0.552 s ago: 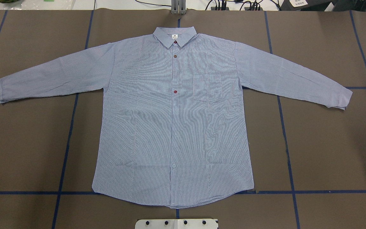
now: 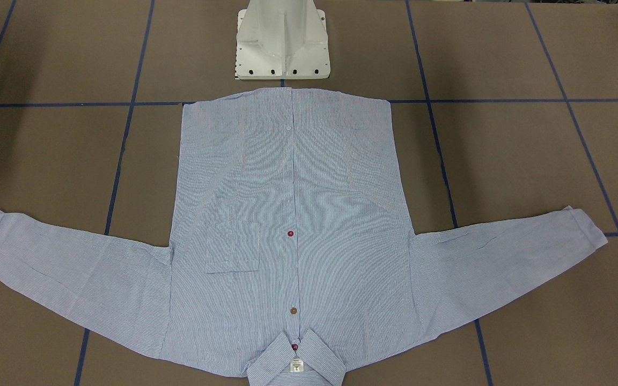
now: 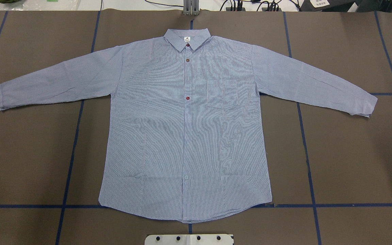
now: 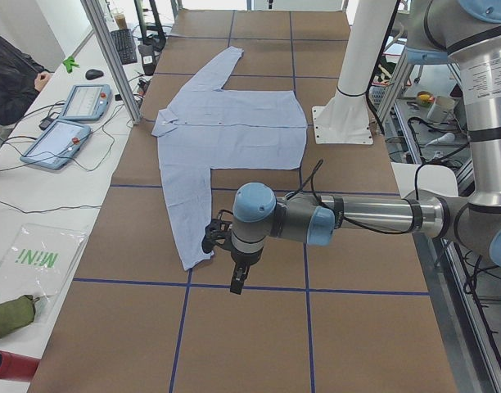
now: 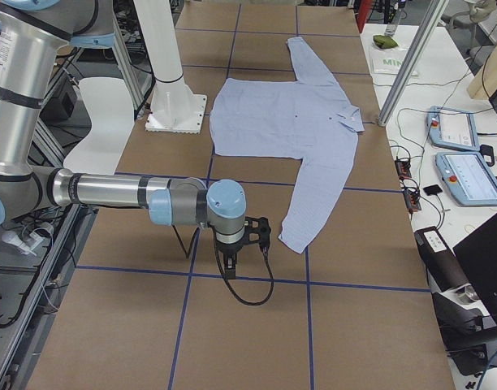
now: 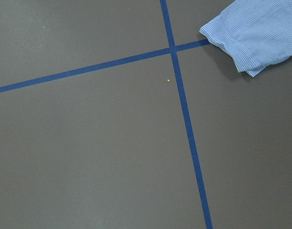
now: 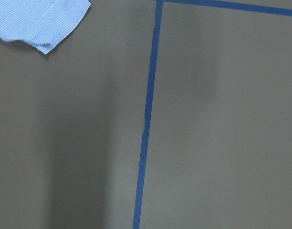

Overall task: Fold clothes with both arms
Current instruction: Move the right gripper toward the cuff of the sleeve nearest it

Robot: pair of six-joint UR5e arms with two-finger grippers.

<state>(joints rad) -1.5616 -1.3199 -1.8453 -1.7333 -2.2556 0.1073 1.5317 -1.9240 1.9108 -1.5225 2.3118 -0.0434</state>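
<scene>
A blue shirt is lying flat mid-frame on the bench, hem beside a white pedestal. The left tool and right tool are hovering near the cuffs; I cannot tell whether they are open or closed.

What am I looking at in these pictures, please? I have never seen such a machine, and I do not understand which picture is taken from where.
It is a robot with two jointed metal arms, at a brown table marked with blue tape. One picture looks down from behind the robot, and one faces it from across the table. Two look along the table from its ends, and two come from cameras on the wrists.

A light blue striped shirt lies flat, front up, with its sleeves spread. The left arm and the right arm reach out low, each near a sleeve end. The left wrist camera sees bare table and a cuff.

Nothing is held. Whether the left tool and the right tool are open, I cannot tell.
</scene>
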